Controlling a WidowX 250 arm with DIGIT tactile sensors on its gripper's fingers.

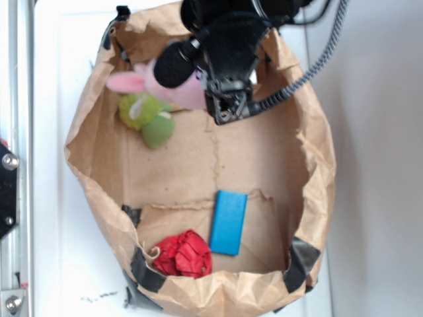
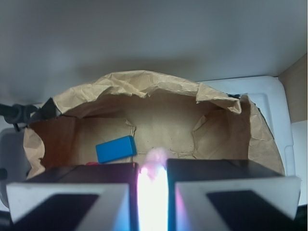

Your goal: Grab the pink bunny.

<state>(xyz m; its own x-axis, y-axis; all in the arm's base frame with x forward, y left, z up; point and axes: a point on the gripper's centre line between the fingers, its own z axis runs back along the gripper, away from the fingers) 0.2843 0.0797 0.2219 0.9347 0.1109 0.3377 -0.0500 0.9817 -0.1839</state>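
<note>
Exterior view: bunny (image 1: 142,82) lies at bag's (image 1: 316,165) far corner, touching green toy (image 1: 148,116); ears point left, long axis roughly left-right; body runs under gripper (image 1: 228,109); gripper over bunny's right end, arm reaching down from above bag rim, tilted. Wrist view: pink fluff (image 2: 155,159) shows in narrow slit between fingers (image 2: 86,183); fingers nearly closed, seemingly pinching bunny; grip firmness unclear. Blue block (image 1: 229,222), red ball (image 1: 185,254) close together, near side.

Arm: glossy black housing, rounded black cylinder on one side. Tool (image 1: 228,109): black, small screws. Cable (image 1: 317,63): grey-and-white braided sleeve.
</note>
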